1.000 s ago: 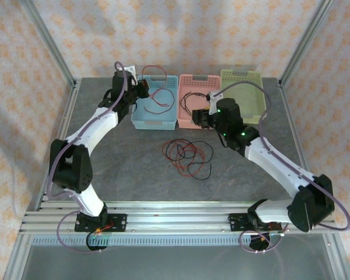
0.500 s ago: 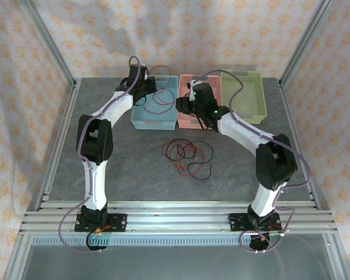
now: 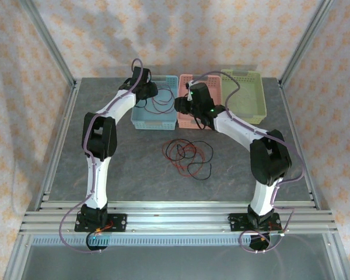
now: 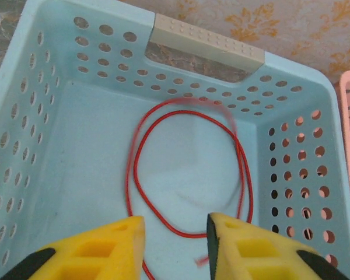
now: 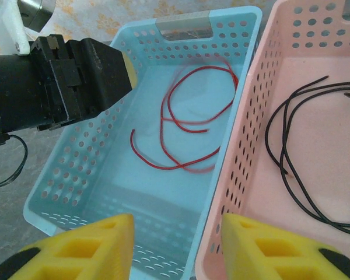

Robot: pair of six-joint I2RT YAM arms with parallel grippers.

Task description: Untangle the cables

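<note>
Left hand [image 4: 175, 236] hangs over the blue basket [image 4: 23, 146], its two yellow fingers [image 4: 114, 245] spread with nothing caught between them. Below it a red cable [image 4: 243, 169] lies in loose loops on the basket floor, reaching from the middle toward the far wall with the handle slot. The far part of the loop is blurred, and a small red smear sits just beside the inner edge of the right-side finger; whether that bit touches the finger cannot be told.

Right hand [image 5: 175, 239] is also spread and grips nothing. It hovers over the shared edge where the blue basket meets the pink basket [image 5: 262, 76]. In its wrist view the black body of the left hand sits above the blue basket's left wall. A black cable [image 5: 268, 137] lies in long curves on the floor of the pink basket, apart from the red one.

From above, the blue, pink and green basket [image 3: 245, 99] stand in a row along the far edge of the tabletop [image 3: 122, 169], blue on the left and green on the right. Both arms reach out to that row. Near the middle of the tabletop, well apart from both hands, lies a tangle of cables [image 3: 186, 154], red and black strands looped over one another.
</note>
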